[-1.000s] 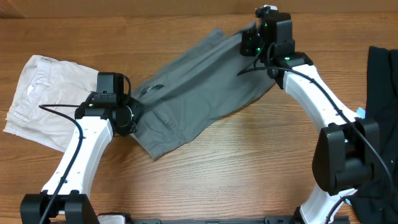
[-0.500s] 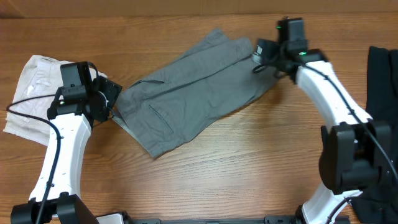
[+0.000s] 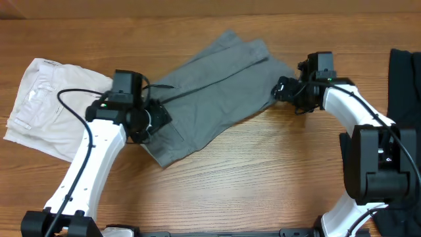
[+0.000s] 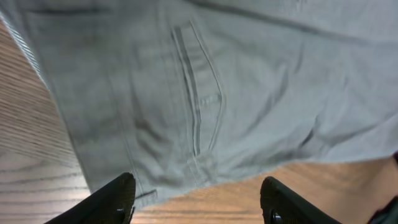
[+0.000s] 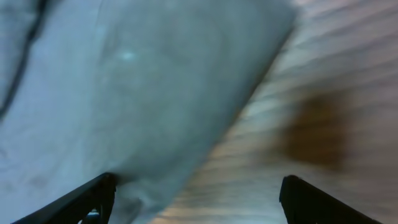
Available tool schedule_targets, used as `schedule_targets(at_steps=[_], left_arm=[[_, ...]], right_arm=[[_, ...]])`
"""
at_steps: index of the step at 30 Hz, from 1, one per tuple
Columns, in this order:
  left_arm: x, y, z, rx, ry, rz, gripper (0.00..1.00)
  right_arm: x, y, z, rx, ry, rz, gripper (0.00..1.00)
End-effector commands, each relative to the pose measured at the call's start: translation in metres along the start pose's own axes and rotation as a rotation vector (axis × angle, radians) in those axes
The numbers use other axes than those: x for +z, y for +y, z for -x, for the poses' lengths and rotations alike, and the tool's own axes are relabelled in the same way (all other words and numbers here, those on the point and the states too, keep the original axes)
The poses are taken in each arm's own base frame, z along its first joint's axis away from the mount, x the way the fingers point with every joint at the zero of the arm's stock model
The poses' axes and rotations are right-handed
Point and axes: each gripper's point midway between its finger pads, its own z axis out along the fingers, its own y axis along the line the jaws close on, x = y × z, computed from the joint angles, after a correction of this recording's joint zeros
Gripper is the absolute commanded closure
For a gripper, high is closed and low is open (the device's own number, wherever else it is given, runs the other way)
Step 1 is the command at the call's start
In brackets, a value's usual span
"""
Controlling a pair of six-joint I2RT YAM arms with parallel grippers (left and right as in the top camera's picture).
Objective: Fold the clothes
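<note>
The grey shorts (image 3: 210,99) lie spread flat on the bench (image 3: 263,178), slanting between the two hands. The left hand (image 3: 154,118) hovers over their near end, its fingers (image 4: 118,196) spread wide with nothing between them. A pocket seam (image 4: 199,106) lies just ahead of the fingertips, and the cloth's edge meets bare wood right beneath them. The right hand (image 3: 283,89) is at the shorts' opposite edge, also wide open and empty. In its blurred wrist view, cloth lies under one finger (image 5: 93,196) and wood under the other.
</note>
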Motion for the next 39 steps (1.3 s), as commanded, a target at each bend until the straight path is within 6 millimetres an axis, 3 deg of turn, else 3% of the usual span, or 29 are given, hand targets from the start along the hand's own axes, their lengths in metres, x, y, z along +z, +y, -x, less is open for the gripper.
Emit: schedule_targets(at_steps=[1,10,12,14,16,18,21,25,29,32,36,37,38,39], left_arm=[[-0.003,-0.005,-0.006,0.074,-0.015,0.016,0.32],[-0.002,0.000,-0.024,0.090,0.043,0.056,0.32],[-0.002,0.001,-0.025,0.090,0.045,0.059,0.32],[-0.002,0.001,-0.025,0.090,0.047,0.060,0.32],[-0.002,0.001,-0.025,0.089,0.047,0.061,0.32],[-0.002,0.003,-0.022,0.091,0.033,0.071,0.32],[-0.003,0.006,-0.019,0.092,0.014,0.092,0.32],[-0.003,0.011,-0.013,0.090,-0.013,0.121,0.32],[-0.004,0.013,-0.011,0.091,-0.028,0.131,0.31],[-0.003,0.011,-0.008,0.092,-0.037,0.123,0.31],[-0.003,0.004,-0.001,0.098,-0.068,0.096,0.24],[-0.003,0.001,0.003,0.099,-0.087,0.090,0.23],[-0.004,0.001,0.007,0.100,-0.104,0.091,0.22],[-0.004,0.000,0.011,0.102,-0.127,0.091,0.21]], right_arm=[[-0.001,0.028,-0.007,-0.047,-0.014,0.113,0.11],[0.030,0.069,-0.011,-0.164,-0.065,0.206,0.14],[0.040,0.065,-0.012,-0.166,-0.068,0.178,0.31],[0.044,0.055,-0.011,-0.145,-0.074,0.127,0.61],[0.041,0.039,-0.010,-0.108,-0.077,0.049,0.83],[0.030,0.011,-0.014,-0.036,-0.055,-0.075,0.96],[0.013,-0.012,-0.028,0.038,-0.001,-0.182,0.96],[-0.018,-0.032,-0.067,0.170,0.127,-0.309,0.96],[-0.048,-0.038,-0.108,0.305,0.241,-0.416,0.96],[-0.062,-0.036,-0.119,0.325,0.270,-0.441,0.94],[-0.074,-0.034,-0.124,0.320,0.276,-0.444,0.74],[-0.076,-0.034,-0.123,0.322,0.271,-0.442,0.55],[-0.079,-0.034,-0.121,0.326,0.264,-0.439,0.43],[-0.082,-0.035,-0.119,0.332,0.254,-0.438,0.41]])
